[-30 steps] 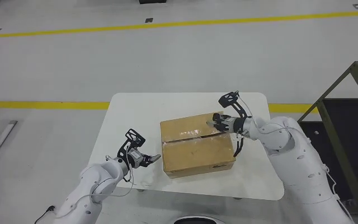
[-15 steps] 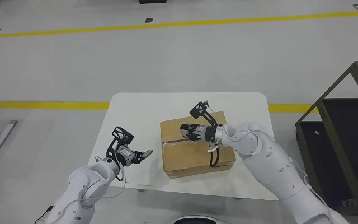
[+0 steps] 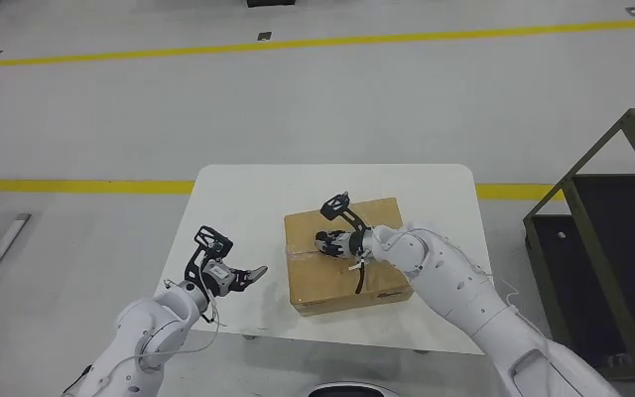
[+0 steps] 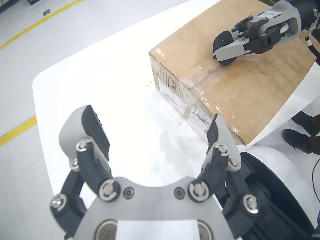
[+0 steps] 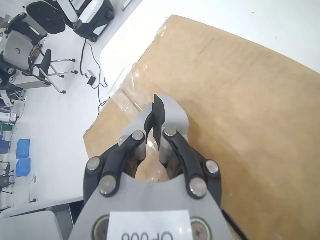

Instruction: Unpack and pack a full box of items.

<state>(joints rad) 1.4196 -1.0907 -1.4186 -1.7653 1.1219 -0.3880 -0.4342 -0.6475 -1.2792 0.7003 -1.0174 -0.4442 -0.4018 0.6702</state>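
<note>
On the taped box point(image 3: 317, 283), right claw point(image 3: 322, 240) sits pinched shut; left claw point(image 3: 253, 273) gapes wide over the bench point(image 3: 248, 198).

White tabletop point(image 3: 238, 198), rounded corners, centre of the top view. Pale floor with two yellow lines: one point(image 3: 317, 42) across the upper part, one point(image 3: 89, 186) at mid-height, running behind the tabletop. Small dark square point(image 3: 264, 36) on the floor just above the upper line. Olive-green metal frame point(image 3: 580, 164) at right edge. Right wrist view: black office chair point(image 5: 47, 62), blue bins point(image 5: 23, 167), cable with power brick point(image 5: 90, 76) on the floor.
</note>
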